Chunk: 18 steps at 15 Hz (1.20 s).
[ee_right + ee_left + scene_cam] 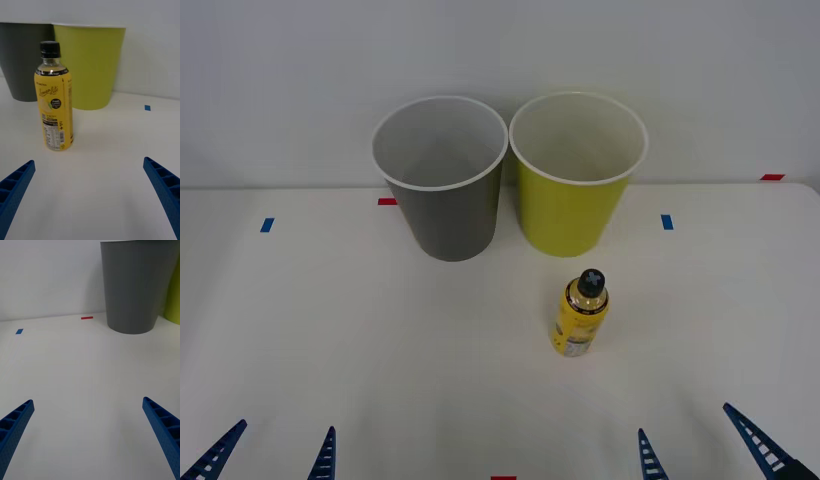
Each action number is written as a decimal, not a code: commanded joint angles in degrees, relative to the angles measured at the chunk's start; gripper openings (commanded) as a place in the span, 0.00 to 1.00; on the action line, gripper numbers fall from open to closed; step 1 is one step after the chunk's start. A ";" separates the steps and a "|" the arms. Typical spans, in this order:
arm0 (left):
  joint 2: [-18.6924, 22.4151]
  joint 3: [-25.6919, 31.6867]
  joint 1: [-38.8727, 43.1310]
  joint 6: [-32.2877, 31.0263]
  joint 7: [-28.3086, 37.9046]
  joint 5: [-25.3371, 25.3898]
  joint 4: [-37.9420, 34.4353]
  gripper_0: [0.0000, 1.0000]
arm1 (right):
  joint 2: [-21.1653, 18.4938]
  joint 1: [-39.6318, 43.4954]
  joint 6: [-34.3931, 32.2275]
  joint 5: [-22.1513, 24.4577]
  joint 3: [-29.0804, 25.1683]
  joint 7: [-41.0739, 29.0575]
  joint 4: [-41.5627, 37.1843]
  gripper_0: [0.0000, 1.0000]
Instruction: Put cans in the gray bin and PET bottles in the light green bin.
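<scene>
A small yellow PET bottle (pixel 580 316) (pixel 54 100) with a black cap stands upright on the white table, in front of the light green bin (pixel 576 175) (pixel 90 65). The gray bin (pixel 443 178) (pixel 137 285) stands just left of the green one, nearly touching it. Both bins look empty from above. My right gripper (pixel 700 450) (pixel 90 195) is open at the table's near edge, right of the bottle and well short of it. My left gripper (pixel 272 458) (pixel 88 435) is open at the near left, with bare table between its fingers. No can is in view.
Small blue tape marks (pixel 267 225) (pixel 667 222) and red tape marks (pixel 387 201) (pixel 772 177) lie flat on the table (pixel 380 340). A white wall rises right behind the bins.
</scene>
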 commanded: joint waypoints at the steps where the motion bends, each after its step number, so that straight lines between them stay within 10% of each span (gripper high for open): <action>1: 0.00 0.00 0.00 0.00 0.00 0.00 0.00 1.00 | -4.51 -4.82 -1.48 -0.54 2.67 0.33 1.66 1.00; 18: 0.00 0.00 0.00 0.00 0.00 0.00 0.00 1.00 | -1.17 -24.68 -3.59 -2.12 7.51 0.94 14.14 1.00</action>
